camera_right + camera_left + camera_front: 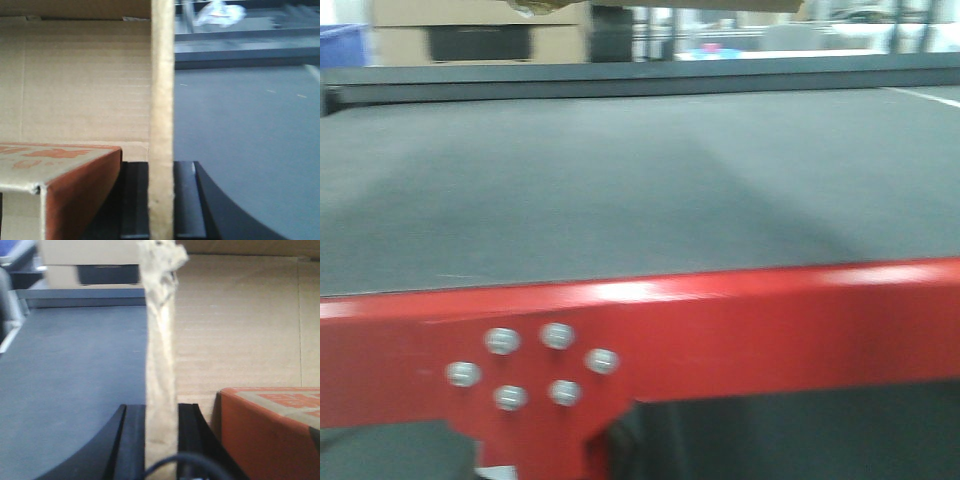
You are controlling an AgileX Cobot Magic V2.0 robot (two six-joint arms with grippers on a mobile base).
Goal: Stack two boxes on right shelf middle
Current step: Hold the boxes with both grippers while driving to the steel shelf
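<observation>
A tan corrugated cardboard box (240, 320) hangs between both arms, its open inside facing the wrist cameras. My left gripper (161, 407) is shut on the box's crumpled left wall edge (160, 330). My right gripper (161, 165) is shut on the straight right wall edge (162, 90) of the same box (75, 80). A smaller orange-red printed box (270, 435) lies inside it, also seen in the right wrist view (75, 200). Below is the shelf's grey deck (620, 200) with a red front beam (770, 320). A second tan box (480, 42) with a dark cut-out stands at the far back.
Several bolts (530, 365) sit in the red beam's bracket. A blue bin (340, 45) stands at the far left behind the deck. A dark rail (620, 80) runs along the deck's far edge. Something white and crumpled (220, 12) lies beyond the shelf.
</observation>
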